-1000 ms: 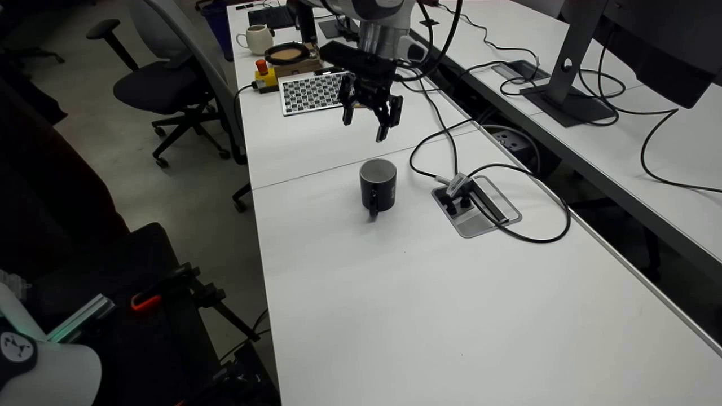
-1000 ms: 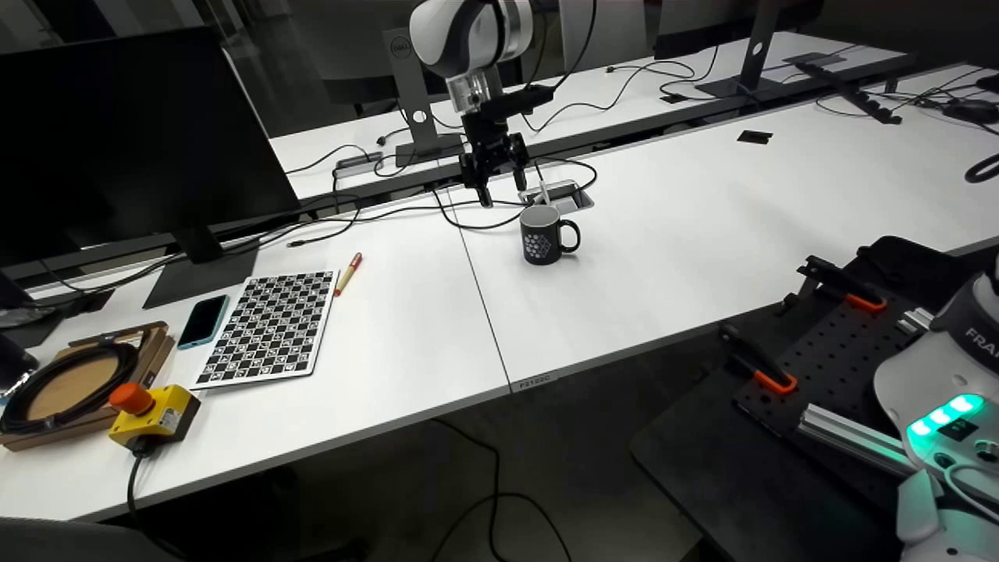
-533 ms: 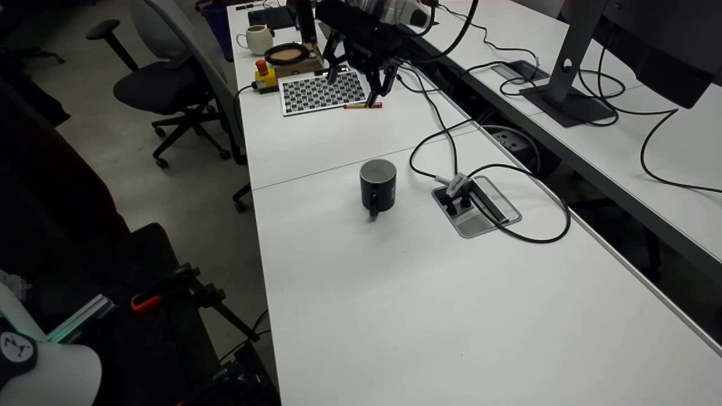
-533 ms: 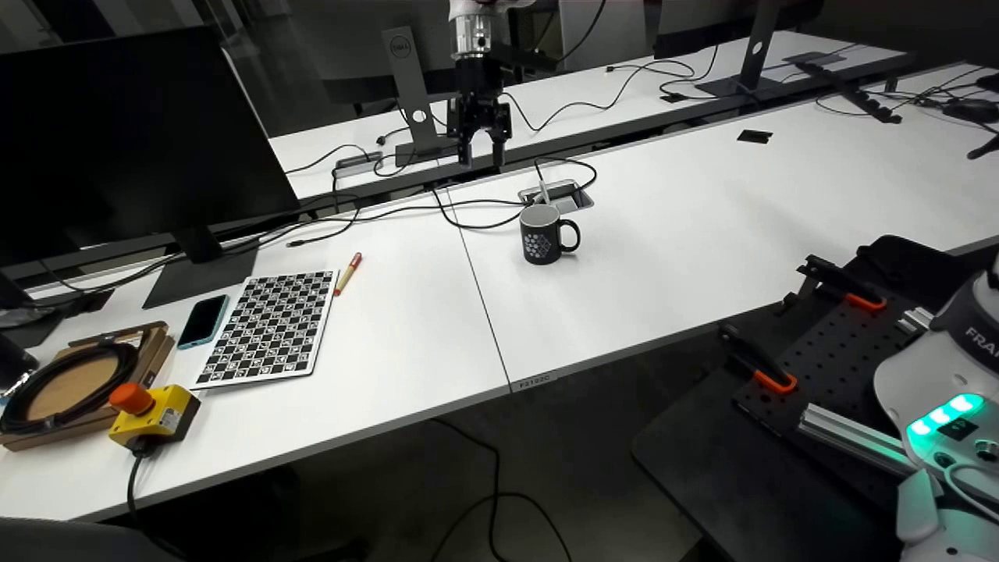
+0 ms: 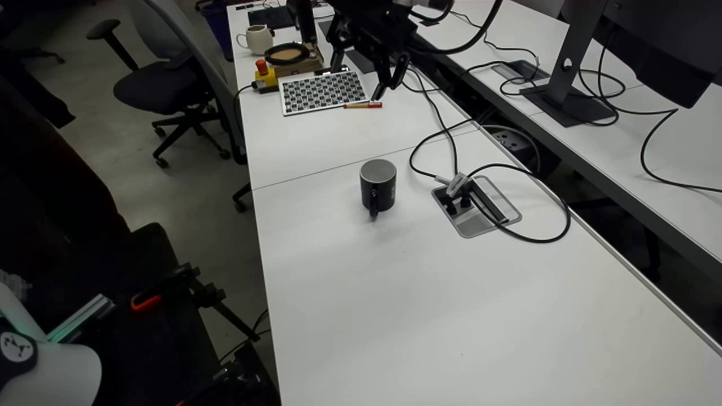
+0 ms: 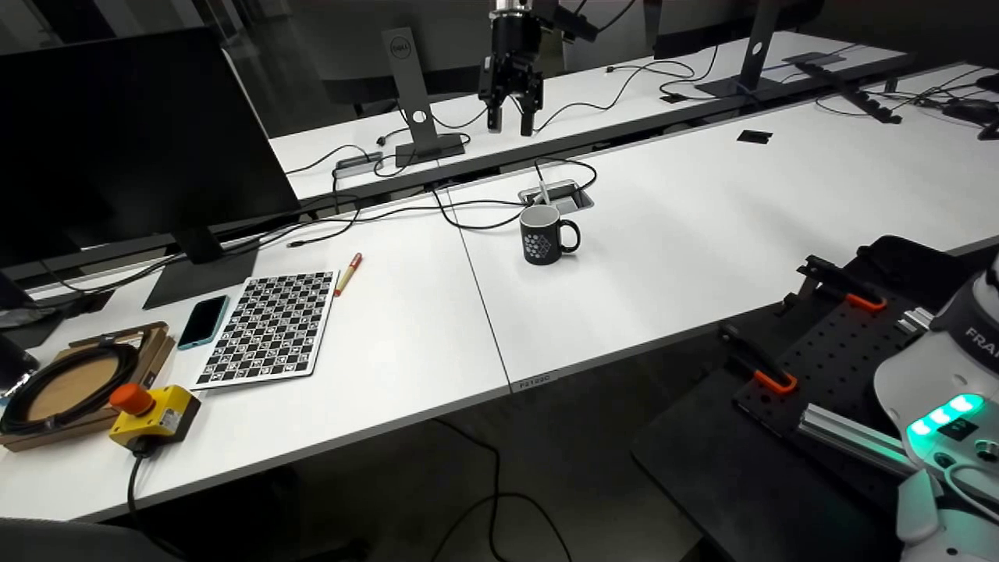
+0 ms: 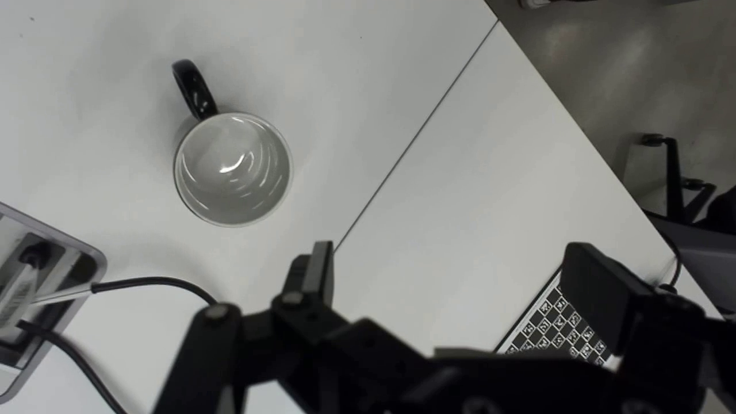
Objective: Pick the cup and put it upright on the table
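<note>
In an exterior view you're reading DELL on a monitor stand (image 6: 414,97), FRA on the robot base (image 6: 925,375), one cup (image 6: 540,237) standing on the desk (image 6: 663,257), jaws gaping wide.

Likely office, dimly seen: desk (image 5: 451,316), monitor (image 6: 133,133), wheeled chair (image 5: 155,87).

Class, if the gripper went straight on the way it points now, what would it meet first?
Most likely the white table, which shows ahead of the open gripper in the wrist view; the cup seems off that line, though depth is unclear.
</note>
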Action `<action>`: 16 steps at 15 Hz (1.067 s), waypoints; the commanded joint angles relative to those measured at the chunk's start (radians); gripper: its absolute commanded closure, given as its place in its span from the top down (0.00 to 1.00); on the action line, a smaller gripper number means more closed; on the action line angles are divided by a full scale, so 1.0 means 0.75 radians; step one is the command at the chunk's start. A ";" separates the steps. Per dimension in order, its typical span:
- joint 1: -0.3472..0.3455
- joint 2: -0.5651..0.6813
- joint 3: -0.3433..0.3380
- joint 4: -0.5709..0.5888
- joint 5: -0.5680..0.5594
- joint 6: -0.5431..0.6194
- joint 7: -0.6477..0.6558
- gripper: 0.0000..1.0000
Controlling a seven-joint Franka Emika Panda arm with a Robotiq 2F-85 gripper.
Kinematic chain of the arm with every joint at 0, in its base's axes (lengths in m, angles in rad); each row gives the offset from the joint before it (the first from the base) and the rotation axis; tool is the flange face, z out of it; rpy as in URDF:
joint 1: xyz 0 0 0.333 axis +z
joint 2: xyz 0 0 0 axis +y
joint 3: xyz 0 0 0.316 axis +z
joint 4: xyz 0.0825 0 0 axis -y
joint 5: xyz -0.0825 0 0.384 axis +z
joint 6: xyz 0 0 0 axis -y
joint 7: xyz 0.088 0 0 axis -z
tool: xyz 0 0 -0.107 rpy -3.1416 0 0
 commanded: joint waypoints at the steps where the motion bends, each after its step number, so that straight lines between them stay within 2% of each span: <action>1: 0.010 -0.147 -0.065 -0.165 -0.013 0.049 0.031 1.00; 6: 0.037 -0.248 -0.155 -0.272 -0.088 0.146 0.181 1.00; 12: 0.084 -0.287 -0.225 -0.329 -0.307 0.169 0.424 1.00; 16: 0.056 -0.272 -0.189 -0.331 -0.218 0.092 0.298 1.00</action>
